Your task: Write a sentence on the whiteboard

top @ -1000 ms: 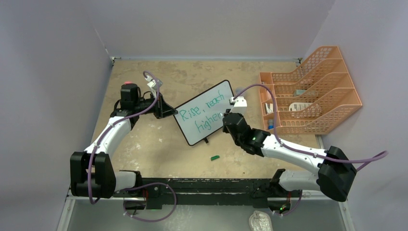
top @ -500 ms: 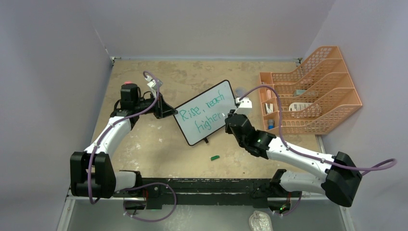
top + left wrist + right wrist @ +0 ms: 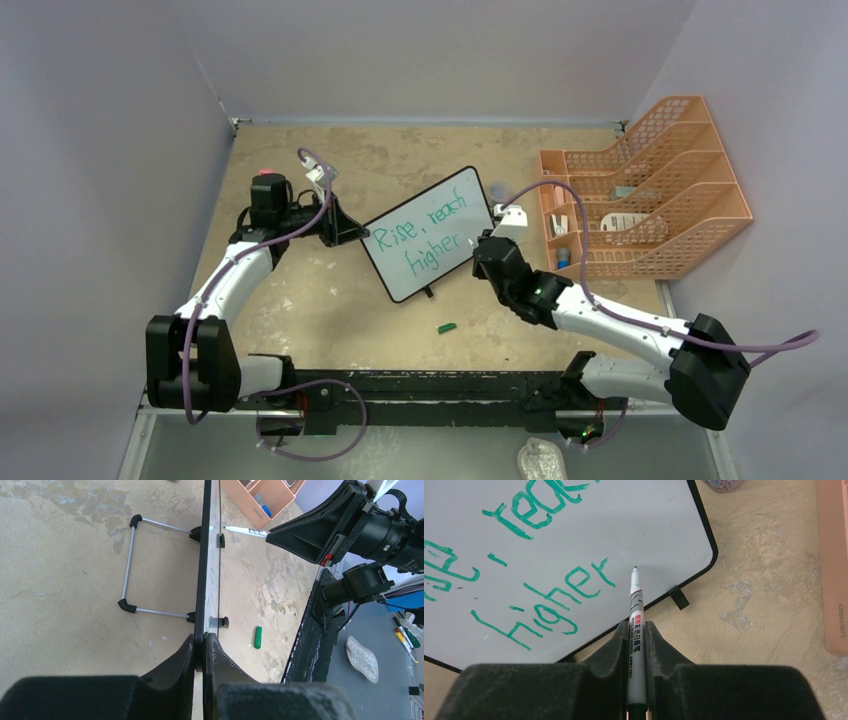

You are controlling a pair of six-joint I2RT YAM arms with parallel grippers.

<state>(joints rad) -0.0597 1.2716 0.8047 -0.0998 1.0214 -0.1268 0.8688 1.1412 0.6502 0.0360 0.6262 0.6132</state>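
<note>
The whiteboard [image 3: 425,248] stands tilted at mid-table, edge-on in the left wrist view [image 3: 202,570]. My left gripper [image 3: 352,232] [image 3: 204,642] is shut on its left edge. The sentence [image 3: 425,240] in green reads "Rise, reach higher" on two lines, partly seen in the right wrist view [image 3: 544,600]. My right gripper [image 3: 484,252] [image 3: 636,630] is shut on a grey marker [image 3: 636,615] [image 3: 245,530]. The marker's tip sits at the board's lower right, just right of "higher". I cannot tell if it touches.
A green marker cap [image 3: 446,327] [image 3: 257,637] lies on the table in front of the board. An orange tiered file rack [image 3: 640,190] stands at the right. The board's wire stand [image 3: 131,565] sticks out behind it. Walls close in left, right and back.
My right gripper has shifted right with the marker, from over the end of "higher" to past the word. The left arm and the board have not moved.
</note>
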